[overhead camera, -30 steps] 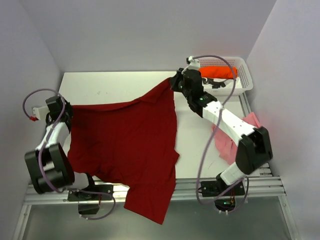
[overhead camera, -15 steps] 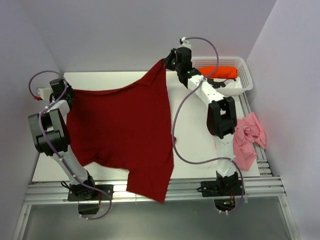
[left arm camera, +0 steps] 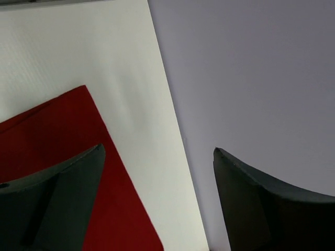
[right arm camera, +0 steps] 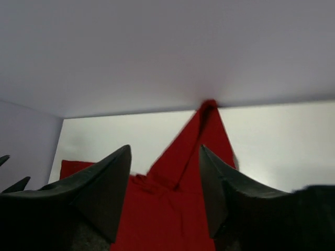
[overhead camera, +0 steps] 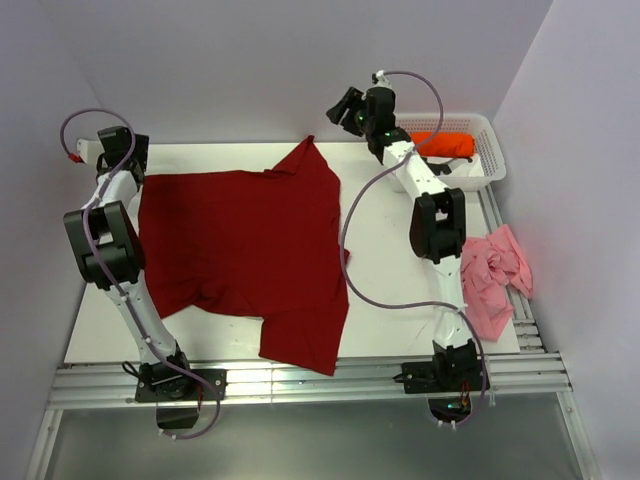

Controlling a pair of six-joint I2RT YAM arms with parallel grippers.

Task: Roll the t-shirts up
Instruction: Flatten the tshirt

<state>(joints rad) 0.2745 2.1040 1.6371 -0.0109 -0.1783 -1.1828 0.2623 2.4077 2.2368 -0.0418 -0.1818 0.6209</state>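
Edges first, from the overhead cam: the dark red cotton t-shirt [overhead camera: 245, 250] lies spread across the left and middle of the white table [overhead camera: 385, 230]. Its left side runs just inside the table's left edge, one pointed bit reaches the far edge by the back wall, and the lowest corner hangs a little past the near edge. There's bare tabletop to the right of it, crossed by a thin purple cable [overhead camera: 345, 255], and more in the near-left corner.

The pale pink t-shirt [overhead camera: 492, 275] is crumpled at the right edge, partly off the table. The bright orange t-shirt [overhead camera: 440, 143] sits bundled inside the white plastic lattice basket [overhead camera: 485, 165] at the far right corner. Plain lavender walls [overhead camera: 250, 70] box the table in on three sides, so it's pretty tight back there.

The left gripper [overhead camera: 120, 150] is up at the far-left corner and the right gripper [overhead camera: 342, 108] hangs above the far edge near the shirt's point.

Left wrist cam: the left gripper [left arm camera: 158, 149] has its jaws spread wide with nothing between them, just table edge and wall, and a red shirt corner [left arm camera: 63, 130] lying flat beside the left finger.

Right wrist cam: the right gripper [right arm camera: 165, 147] is also spread and empty, with the shirt's point [right arm camera: 201, 136] on the table below and touching the wall line.
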